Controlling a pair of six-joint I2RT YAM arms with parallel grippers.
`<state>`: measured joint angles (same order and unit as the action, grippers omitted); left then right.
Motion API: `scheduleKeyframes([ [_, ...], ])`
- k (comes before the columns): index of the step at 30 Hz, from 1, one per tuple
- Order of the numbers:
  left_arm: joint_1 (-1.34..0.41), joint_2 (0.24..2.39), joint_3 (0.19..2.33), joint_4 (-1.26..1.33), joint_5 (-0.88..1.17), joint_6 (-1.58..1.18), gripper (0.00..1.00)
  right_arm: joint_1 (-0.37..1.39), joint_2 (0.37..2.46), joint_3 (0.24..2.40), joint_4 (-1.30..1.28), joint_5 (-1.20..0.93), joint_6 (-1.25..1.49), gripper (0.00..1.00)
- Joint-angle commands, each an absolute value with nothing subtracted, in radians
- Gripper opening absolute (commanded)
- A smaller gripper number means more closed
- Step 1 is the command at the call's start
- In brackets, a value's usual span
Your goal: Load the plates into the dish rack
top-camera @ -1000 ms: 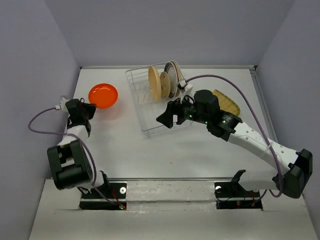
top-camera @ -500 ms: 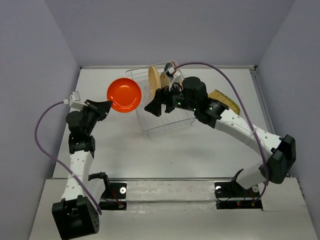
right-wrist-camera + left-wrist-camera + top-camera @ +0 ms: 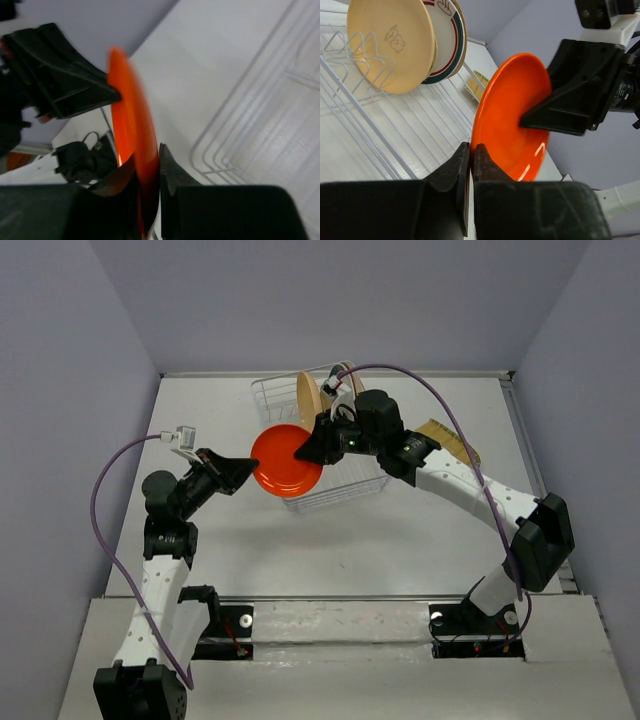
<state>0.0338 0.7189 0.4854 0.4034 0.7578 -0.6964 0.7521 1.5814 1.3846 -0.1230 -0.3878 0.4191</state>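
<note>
The left gripper (image 3: 250, 467) and right gripper (image 3: 302, 453) faced each other, raised, each pinching opposite edges of one orange plate (image 3: 285, 468).

Orange-red plate (image 3: 286, 461); tan plate (image 3: 390, 45), faint bear print perhaps; white plate (image 3: 453, 42), teal rim; white wire rack (image 3: 345, 487).

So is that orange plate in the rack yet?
Not yet. The orange plate hangs in the air, pinched by the left fingers and right fingers, outside the dish rack's prongs.

White arm links (image 3: 475, 492), black joints (image 3: 375, 420), purple cables (image 3: 96, 505)
</note>
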Motion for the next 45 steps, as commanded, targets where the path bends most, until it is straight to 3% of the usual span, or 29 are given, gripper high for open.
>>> scheduleKeyframes([
  [1, 0.025, 0.692, 0.492, 0.459, 0.812, -0.681, 0.27, 0.755, 1.559, 1.397, 0.052, -0.445, 0.475, 0.07],
  [2, 0.025, 0.683, 0.492, 0.443, 0.811, -0.667, 0.4, 0.755, 1.559, 1.399, 0.058, -0.442, 0.477, 0.07],
  [3, 0.023, 0.672, 0.494, 0.434, 0.807, -0.658, 0.79, 0.755, 1.562, 1.407, 0.058, -0.408, 0.479, 0.07],
  [4, 0.023, 0.66, 0.495, 0.422, 0.799, -0.644, 0.99, 0.755, 1.562, 1.416, 0.052, -0.367, 0.477, 0.07],
  [8, 0.006, 0.611, 0.583, 0.171, 0.578, -0.481, 0.99, 0.755, 1.635, 1.518, -0.058, -0.129, 0.44, 0.07],
  [13, -0.173, 0.575, 0.663, -0.036, 0.298, -0.333, 0.99, 0.755, 1.839, 1.761, -0.21, 0.22, 0.391, 0.07],
  [22, -0.244, 0.531, 0.663, -0.055, 0.21, -0.307, 0.99, 0.755, 2.088, 2.11, -0.316, 0.677, 0.267, 0.07],
  [30, -0.271, 0.517, 0.66, -0.08, 0.199, -0.31, 0.99, 0.784, 2.262, 2.264, -0.314, 0.83, 0.155, 0.07],
  [45, -0.288, 0.512, 0.663, -0.083, 0.184, -0.313, 0.99, 0.813, 2.434, 2.313, -0.314, 0.853, 0.08, 0.07],
])
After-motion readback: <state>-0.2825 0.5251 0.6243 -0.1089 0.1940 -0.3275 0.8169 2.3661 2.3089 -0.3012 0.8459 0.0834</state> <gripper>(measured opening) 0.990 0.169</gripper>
